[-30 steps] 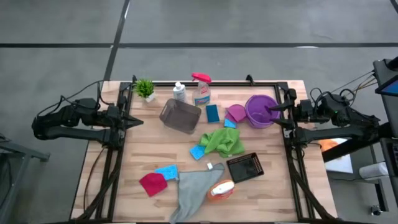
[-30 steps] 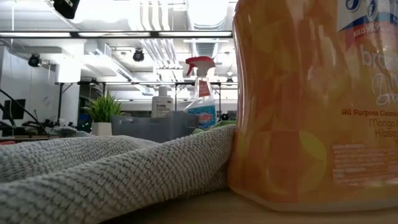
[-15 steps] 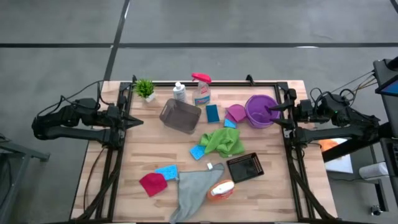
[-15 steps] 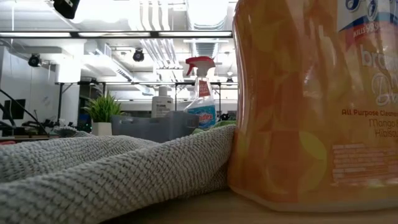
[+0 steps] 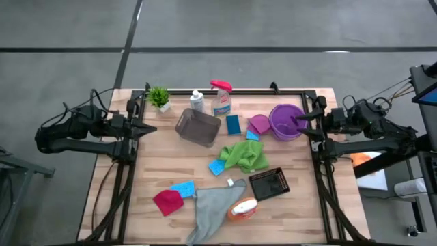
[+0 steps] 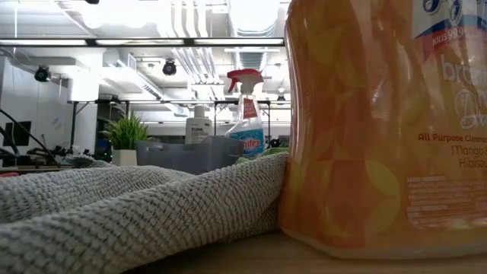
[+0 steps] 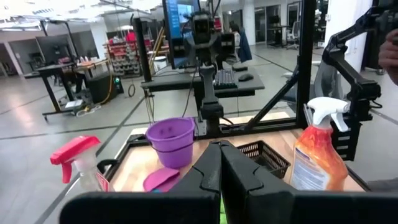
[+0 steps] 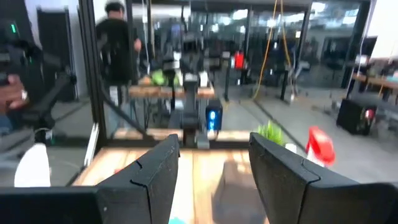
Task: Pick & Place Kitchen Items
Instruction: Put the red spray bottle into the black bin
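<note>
My left gripper (image 5: 149, 129) is shut and empty at the table's left edge; its closed fingers show in the left wrist view (image 7: 220, 163). My right gripper (image 5: 304, 126) is open and empty at the right edge, beside the purple bucket (image 5: 287, 121). A white bottle (image 5: 196, 101) and a pink-trigger spray (image 5: 221, 99) stand at the back. An orange-and-white bottle (image 5: 242, 208) stands at the grey cloth's (image 5: 212, 212) edge. Blue sponges (image 5: 233, 124) (image 5: 217, 167) (image 5: 183, 188), a green cloth (image 5: 244, 156), a magenta cloth (image 5: 258, 124) and a red cloth (image 5: 167, 201) lie flat.
A clear grey bin (image 5: 198, 128) stands mid-back, a black basket (image 5: 269, 183) front right, a small potted plant (image 5: 160, 98) at the back left. A black frame runs along the table's far edge and sides. A person stands in the room beyond (image 8: 118, 43).
My left arm has shifted a little toward the table's far edge, and its dark part has left the top of the low view. Nothing on the table has moved.
</note>
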